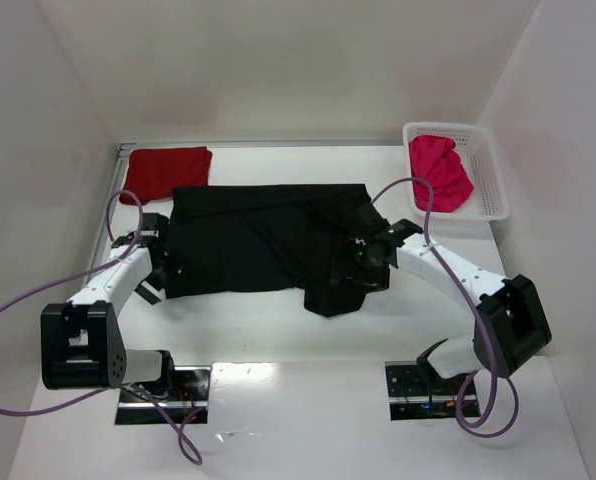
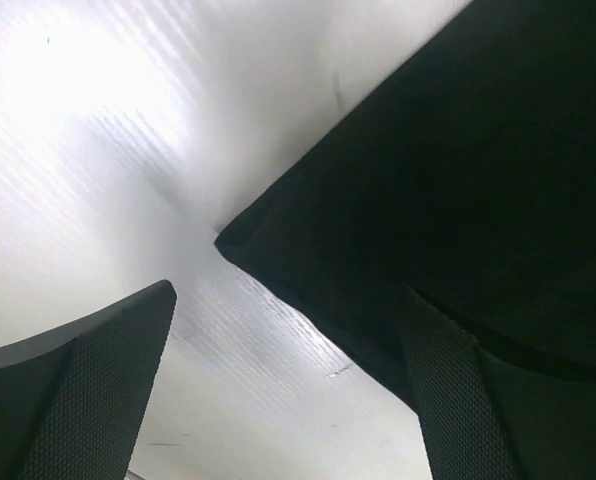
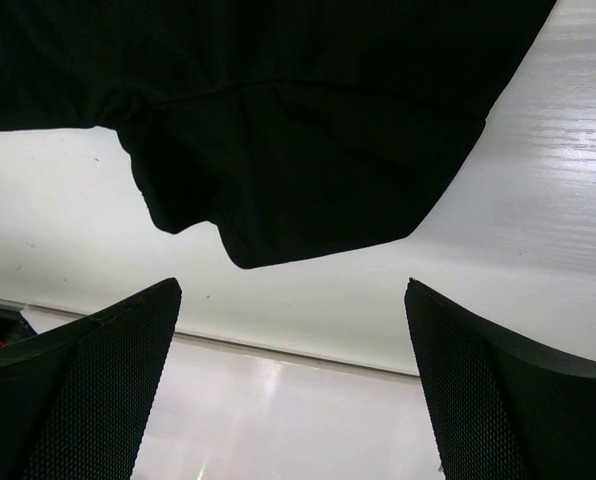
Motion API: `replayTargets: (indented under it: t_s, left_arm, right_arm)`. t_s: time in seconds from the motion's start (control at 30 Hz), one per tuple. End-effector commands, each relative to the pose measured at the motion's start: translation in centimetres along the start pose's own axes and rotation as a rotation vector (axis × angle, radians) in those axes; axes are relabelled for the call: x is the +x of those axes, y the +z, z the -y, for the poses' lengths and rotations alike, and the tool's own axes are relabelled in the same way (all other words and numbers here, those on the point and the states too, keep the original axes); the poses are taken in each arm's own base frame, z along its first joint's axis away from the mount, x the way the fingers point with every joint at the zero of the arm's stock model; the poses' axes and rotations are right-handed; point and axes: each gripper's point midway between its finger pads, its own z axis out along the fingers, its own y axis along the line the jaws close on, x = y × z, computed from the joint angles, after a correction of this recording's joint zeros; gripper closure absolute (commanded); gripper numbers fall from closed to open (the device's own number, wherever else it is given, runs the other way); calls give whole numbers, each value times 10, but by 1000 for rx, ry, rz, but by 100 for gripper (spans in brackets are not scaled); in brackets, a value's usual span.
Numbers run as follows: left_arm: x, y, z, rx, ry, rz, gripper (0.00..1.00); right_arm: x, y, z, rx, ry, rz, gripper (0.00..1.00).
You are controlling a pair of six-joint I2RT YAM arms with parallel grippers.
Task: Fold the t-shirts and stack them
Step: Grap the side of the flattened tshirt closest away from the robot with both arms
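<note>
Step in hand looks like folding the black t-shirt (image 1: 248,240), which lies spread across the middle of the table (image 1: 298,345), its right part bunched and sagging toward the near side. The dark red t-shirt (image 1: 168,170) sits folded at the back left corner, just touching the black one's back-left corner. The pink-red t-shirt (image 1: 440,172) is crumpled in the white basket (image 1: 496,185) at the back right, not yet handled. The left gripper (image 1: 161,268) is at the black shirt's left edge with jaws parted and nothing held; a cloth corner (image 2: 228,240) lies just ahead between the fingers (image 2: 98,390), and I cannot tell whether the other finger is over or under the cloth. The right gripper (image 1: 363,252) hovers over the bunched right part, jaws also released and empty, with a sleeve lobe (image 3: 238,245) ahead of them. The next move likely calls for pinching both side edges low to the table, then carrying them over evenly. Room is open on the near side; at the back, the red shirt and basket crowd the corners.
</note>
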Motion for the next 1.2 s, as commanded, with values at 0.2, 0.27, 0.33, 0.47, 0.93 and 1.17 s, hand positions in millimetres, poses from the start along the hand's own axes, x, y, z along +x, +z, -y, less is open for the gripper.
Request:
replayTargets:
  t_s: [0.2,0.27,0.33,0.47,0.93,1.17]
  left_arm:
    - [17,17,-12,-33,-70,-45,16]
    - [18,19,-12,-32,-71,-44,22]
    - [15,20,-12,-27,-82,-38,33]
    - [15,23,-10,-27,-82,-37,34]
    - [14,28,-2,-6,-82,-44,91]
    - [10,24,7,34,-59,-46,91]
  right_arm:
    - [-15,-5,-13,-33,-28,48,2]
    - [-15,-2,-11,-27,-37,41,2]
    - [-15,-2,-11,-27,-37,41,2]
    - [-14,-2,-9,-12,-22,39,2]
    - [27,-11,28,104,145,-29,1]
    - [58,7,32,137,120,-83,1]
